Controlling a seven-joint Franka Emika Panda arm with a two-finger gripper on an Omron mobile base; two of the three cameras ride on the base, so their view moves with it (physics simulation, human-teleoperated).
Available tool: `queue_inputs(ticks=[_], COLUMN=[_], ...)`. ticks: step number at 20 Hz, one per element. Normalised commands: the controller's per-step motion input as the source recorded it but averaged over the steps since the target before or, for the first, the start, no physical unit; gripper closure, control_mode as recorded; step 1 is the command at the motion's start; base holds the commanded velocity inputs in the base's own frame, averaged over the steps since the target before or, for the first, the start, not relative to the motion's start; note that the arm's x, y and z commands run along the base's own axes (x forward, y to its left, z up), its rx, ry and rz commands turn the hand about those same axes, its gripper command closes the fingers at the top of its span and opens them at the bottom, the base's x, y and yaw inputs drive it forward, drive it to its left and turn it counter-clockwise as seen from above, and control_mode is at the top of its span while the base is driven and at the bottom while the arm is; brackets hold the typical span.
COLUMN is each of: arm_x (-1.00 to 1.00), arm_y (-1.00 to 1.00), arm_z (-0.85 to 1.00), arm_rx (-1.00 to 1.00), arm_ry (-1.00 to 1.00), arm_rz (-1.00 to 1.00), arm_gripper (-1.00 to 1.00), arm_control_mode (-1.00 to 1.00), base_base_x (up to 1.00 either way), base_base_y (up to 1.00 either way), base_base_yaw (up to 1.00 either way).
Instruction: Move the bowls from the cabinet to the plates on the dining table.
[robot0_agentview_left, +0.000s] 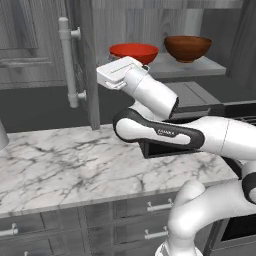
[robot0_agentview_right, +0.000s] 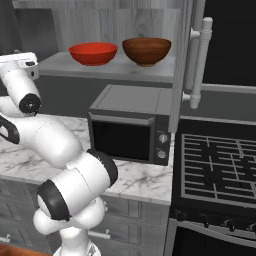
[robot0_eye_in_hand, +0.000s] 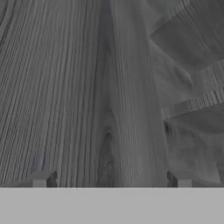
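Glossy white arm (robot0_agentview_left: 210, 135) (dark joints, rounded links).

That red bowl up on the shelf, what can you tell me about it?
The red bowl is round, smooth and glossy bright red, shallow with a wide open mouth, and looks empty. It sits upright on the grey shelf inside the open cabinet, above the black microwave. The brown bowl stands close beside it; from the right base view a small gap shows between them. Nothing but the shelf touches it.

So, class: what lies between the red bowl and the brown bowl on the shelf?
Nothing: bare shelf separates the red bowl and brown bowl, seen in both base views.
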Motion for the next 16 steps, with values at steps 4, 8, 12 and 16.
queue_inputs(ticks=[4, 8, 12, 16], arm_x=[-0.03, 0.09, -0.16, -0.35], arm_y=[0.59, 0.23, -0.13, -0.25], arm_z=[-0.12, -0.06, 0.07, 0.24], arm_rx=[0.04, 0.04, 0.06, 0.09], arm_ry=[-0.05, 0.01, 0.01, 0.01], arm_rz=[0.01, 0.05, -0.03, -0.09], arm_gripper=[-1.00, -1.00, -1.00, -1.00], arm_control_mode=[-1.00, -1.00, -1.00, -1.00], base_base_x=[0.00, 0.00, 0.00, 0.00], base_base_y=[0.00, 0.00, 0.00, 0.00], base_base_yaw=[0.00, 0.00, 0.00, 0.00])
